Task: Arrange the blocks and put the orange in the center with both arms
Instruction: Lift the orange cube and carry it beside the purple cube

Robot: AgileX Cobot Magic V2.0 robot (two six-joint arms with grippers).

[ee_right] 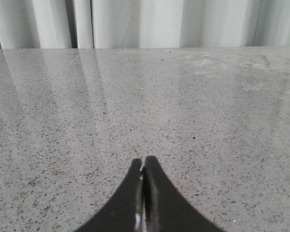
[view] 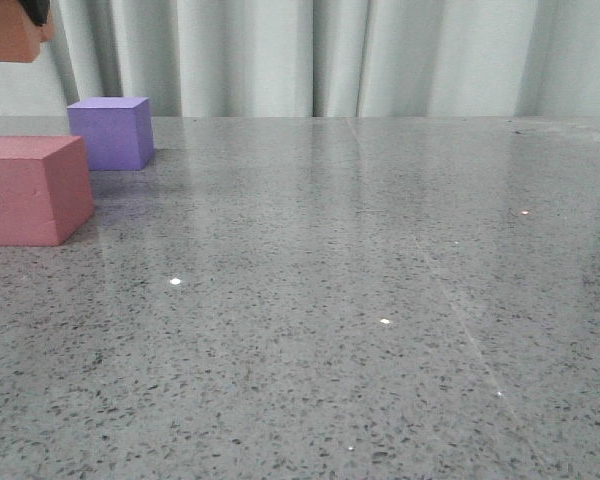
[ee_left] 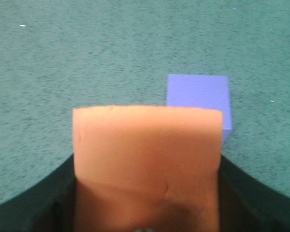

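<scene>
My left gripper (ee_left: 146, 193) is shut on the orange cube (ee_left: 146, 154), holding it up in the air. In the front view that orange cube (view: 10, 32) hangs at the top left corner, well above the table, with a bit of the black gripper showing on top of it. Below it, the purple cube (ee_left: 199, 100) stands on the table. The front view shows the purple cube (view: 111, 132) at the far left and the pinkish-red cube (view: 32, 190) just in front of it. My right gripper (ee_right: 143, 166) is shut with nothing in it, low over bare table.
A grey speckled stone table (view: 360, 300) runs to a white curtain (view: 330, 55) at the back. Both resting cubes sit near the table's left side.
</scene>
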